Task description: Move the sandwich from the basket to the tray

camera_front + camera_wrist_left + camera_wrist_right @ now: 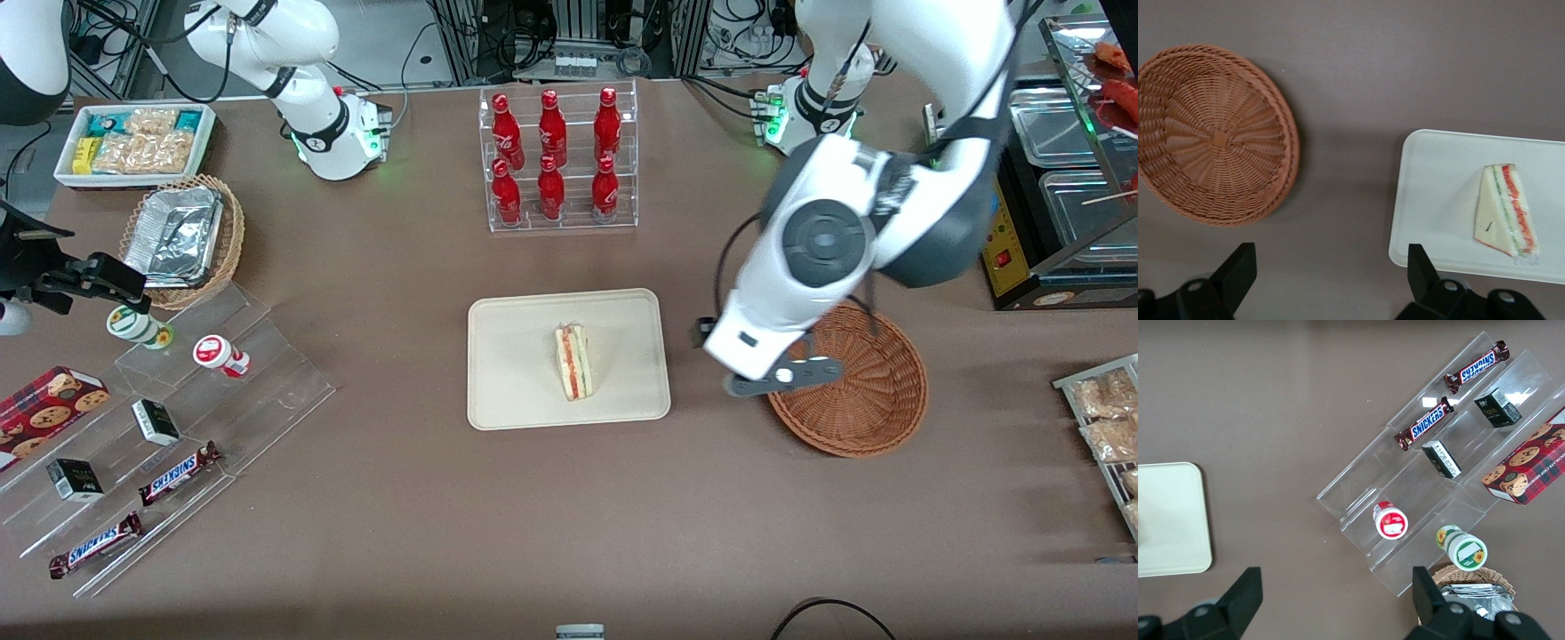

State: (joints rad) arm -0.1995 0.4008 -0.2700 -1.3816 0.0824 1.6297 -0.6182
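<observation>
The sandwich (573,362) is seen lying on the tray (516,391), near its middle, with its long axis running from 12 to 6 o'clock in the front view. The basket (876,409) holds nothing. The gripper (782,377) hangs above the basket rim nearest the tray, its fingers (1238,270) spread wide with nothing between them; the sandwich lies at about 9 o'clock from it. The placing is judged done, so only a retreat seems left. One sandwich, one tray and one reddish basket are counted.
</observation>
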